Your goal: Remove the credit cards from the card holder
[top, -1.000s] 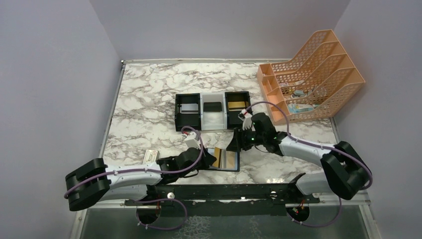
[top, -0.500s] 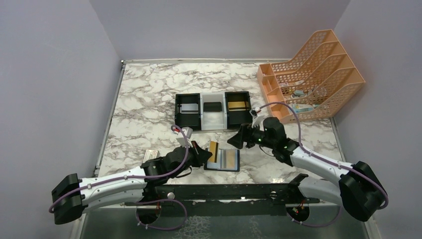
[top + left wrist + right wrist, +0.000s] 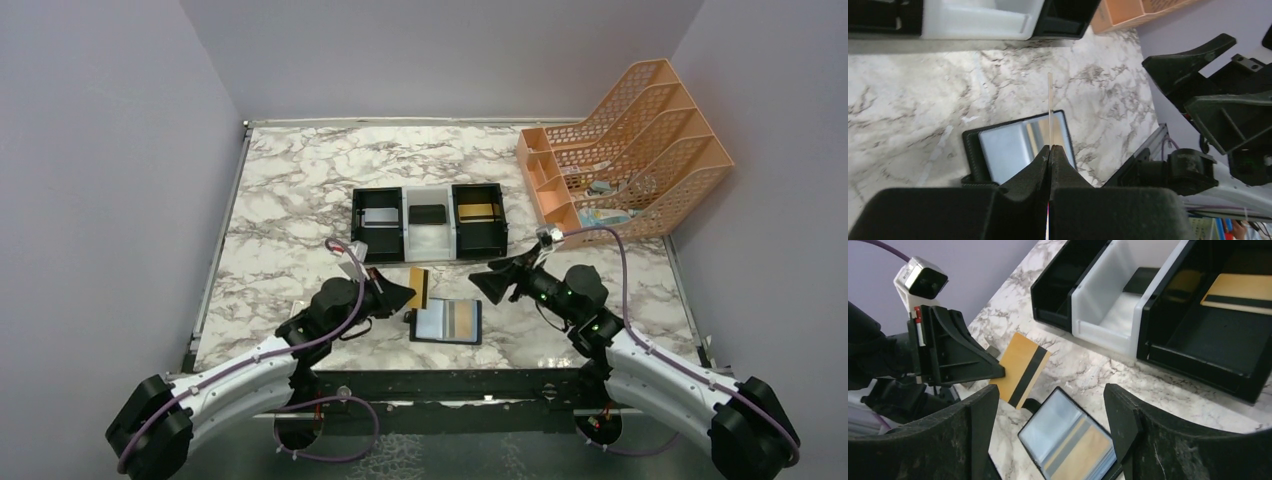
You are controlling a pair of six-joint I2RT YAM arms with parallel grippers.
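The black card holder [image 3: 447, 322] lies open on the marble, its bluish pocket panels up. A gold-tan credit card [image 3: 463, 320] sits in its right pocket. My left gripper [image 3: 402, 294] is shut on another gold credit card [image 3: 419, 287] with a dark stripe and holds it upright above the holder's far-left corner. The left wrist view shows this card edge-on as a thin line [image 3: 1049, 107] over the holder [image 3: 1008, 147]. My right gripper [image 3: 1052, 400] is open and empty, just right of the holder [image 3: 1070, 440], and faces the held card [image 3: 1020, 370].
A black-white-black tray [image 3: 404, 238] stands behind the holder, with a silver card [image 3: 378, 217], a black item [image 3: 428, 213] and a gold card [image 3: 479, 211] in its compartments. An orange file rack [image 3: 625, 150] stands at the far right.
My left gripper has drawn the gold card out of the holder and raised it up and away. My right gripper has opened wider and risen.
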